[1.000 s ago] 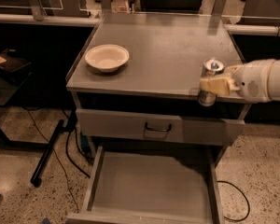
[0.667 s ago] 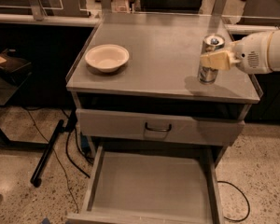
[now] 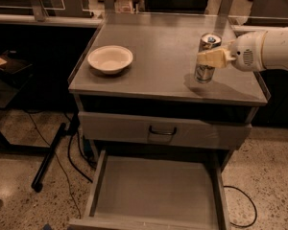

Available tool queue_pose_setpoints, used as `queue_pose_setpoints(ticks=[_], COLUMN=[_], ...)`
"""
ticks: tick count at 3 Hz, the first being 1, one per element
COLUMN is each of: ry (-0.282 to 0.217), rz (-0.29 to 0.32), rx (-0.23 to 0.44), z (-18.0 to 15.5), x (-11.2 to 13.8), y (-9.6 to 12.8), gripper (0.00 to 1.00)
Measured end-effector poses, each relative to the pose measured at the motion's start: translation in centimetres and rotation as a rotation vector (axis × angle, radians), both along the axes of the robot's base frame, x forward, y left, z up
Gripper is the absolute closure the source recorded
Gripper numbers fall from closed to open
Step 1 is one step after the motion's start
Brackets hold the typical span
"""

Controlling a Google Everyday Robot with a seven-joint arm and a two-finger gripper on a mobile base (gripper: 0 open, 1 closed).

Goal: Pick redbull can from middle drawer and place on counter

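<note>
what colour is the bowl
Cream, camera view: round cream bowl left; end effector grips slim silvery can right.

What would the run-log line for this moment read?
phase: placing | gripper: shut on can, right side of counter | can: upright, above counter surface | drawer: open, no can inside | bowl: counter left

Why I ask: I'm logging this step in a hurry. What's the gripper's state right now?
Gripper: closed on the can, which is held upright over the right side of the counter.
</note>
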State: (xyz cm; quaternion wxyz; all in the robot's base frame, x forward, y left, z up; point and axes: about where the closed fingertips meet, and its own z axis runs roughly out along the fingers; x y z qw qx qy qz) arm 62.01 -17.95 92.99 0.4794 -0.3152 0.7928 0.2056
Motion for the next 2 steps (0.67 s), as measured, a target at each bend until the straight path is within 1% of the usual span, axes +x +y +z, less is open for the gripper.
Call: queue_pose_setpoints(ticks=[2], ry=[0.048], rz=[0.072], rx=[0.010], z=[-1.6], x=[4.8], y=[3.1], gripper=[1.00])
